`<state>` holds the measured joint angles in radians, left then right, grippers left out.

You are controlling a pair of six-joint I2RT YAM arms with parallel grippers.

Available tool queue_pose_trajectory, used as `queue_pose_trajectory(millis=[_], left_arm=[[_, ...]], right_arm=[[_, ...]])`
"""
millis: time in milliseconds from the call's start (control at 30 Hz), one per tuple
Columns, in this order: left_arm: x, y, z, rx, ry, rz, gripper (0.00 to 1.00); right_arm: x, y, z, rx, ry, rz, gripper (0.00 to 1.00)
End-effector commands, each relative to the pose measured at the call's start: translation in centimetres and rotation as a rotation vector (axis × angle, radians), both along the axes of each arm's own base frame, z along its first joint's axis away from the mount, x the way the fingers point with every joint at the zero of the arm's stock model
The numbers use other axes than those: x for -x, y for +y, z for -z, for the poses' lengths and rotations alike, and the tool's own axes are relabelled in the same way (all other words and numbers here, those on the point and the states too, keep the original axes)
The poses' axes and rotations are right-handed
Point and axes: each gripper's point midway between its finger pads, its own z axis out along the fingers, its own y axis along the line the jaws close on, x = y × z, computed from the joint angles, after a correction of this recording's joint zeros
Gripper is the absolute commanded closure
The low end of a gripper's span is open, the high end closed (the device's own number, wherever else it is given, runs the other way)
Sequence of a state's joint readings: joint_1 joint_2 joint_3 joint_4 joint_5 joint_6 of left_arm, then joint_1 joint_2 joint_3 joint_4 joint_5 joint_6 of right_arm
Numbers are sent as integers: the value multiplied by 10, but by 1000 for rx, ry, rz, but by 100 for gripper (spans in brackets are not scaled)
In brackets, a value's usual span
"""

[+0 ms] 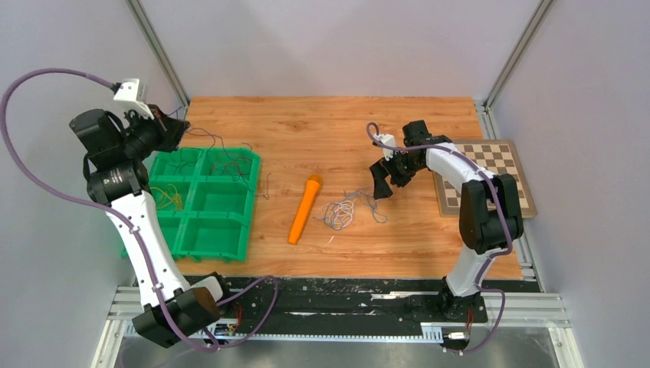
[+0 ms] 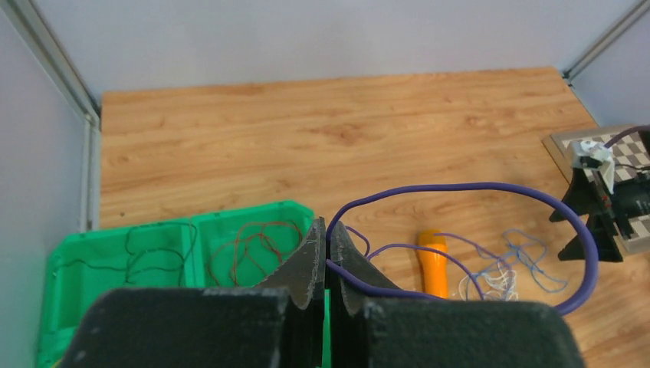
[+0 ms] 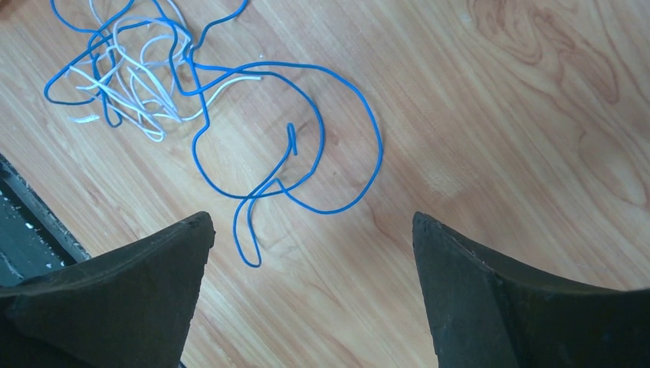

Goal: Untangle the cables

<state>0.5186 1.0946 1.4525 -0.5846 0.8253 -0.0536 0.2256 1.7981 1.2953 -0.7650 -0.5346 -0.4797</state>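
The left end effector [image 2: 326,264] is clenched on a purple cable [image 2: 460,185], held high over the green compartment tray [image 2: 55,291], apparently to draw it clear of the blue-and-white tangle [image 3: 130,73]. The right end effector [image 3: 312,221] hangs released above a blue cable [image 3: 368,123]; the tangle lies on the counter [image 3: 498,115].

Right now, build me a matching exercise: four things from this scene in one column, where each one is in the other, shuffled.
Things
1. purple wire
2. orange object
3. blue and white tangle
4. chessboard

Places
A. at the far right of the scene
B. on bare wood between the green tray and the tangle
C. pinched in the shut left hand
D. on the wood just in front of the open right hand

Pairs: 1-C, 2-B, 3-D, 4-A
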Motion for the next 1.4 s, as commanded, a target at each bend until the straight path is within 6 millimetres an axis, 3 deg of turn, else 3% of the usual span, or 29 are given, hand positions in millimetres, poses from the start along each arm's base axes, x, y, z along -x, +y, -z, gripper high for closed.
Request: queue_pose_trajectory(millis=[0, 100, 233, 433, 567, 633, 800, 1067, 1200, 1367], left_arm=[[-14, 7, 42, 19, 78, 33, 100], [-19, 13, 62, -9, 114, 38, 100], [-21, 30, 66, -108, 111, -30, 100], [-20, 43, 38, -202, 74, -44, 100], [-23, 55, 5, -266, 38, -77, 100], [-22, 54, -10, -270, 11, -54, 100], [-3, 5, -38, -153, -20, 195, 100], [6, -17, -101, -47, -169, 219, 100], [2, -13, -96, -47, -154, 209, 100], [-7, 0, -64, -88, -111, 172, 100]], right_arm=[[2, 7, -17, -58, -45, -5, 0], [3, 5, -17, -48, -52, -3, 0], [3, 0, -19, -41, -62, 4, 0], [5, -3, -17, -39, -58, 9, 0], [4, -4, -19, -38, -63, 11, 0], [5, -4, -19, -35, -64, 12, 0], [9, -5, -17, -37, -51, 16, 0], [10, -5, -17, -39, -49, 19, 0], [9, -4, -18, -42, -50, 21, 0], [10, -3, -17, -49, -40, 20, 0]])
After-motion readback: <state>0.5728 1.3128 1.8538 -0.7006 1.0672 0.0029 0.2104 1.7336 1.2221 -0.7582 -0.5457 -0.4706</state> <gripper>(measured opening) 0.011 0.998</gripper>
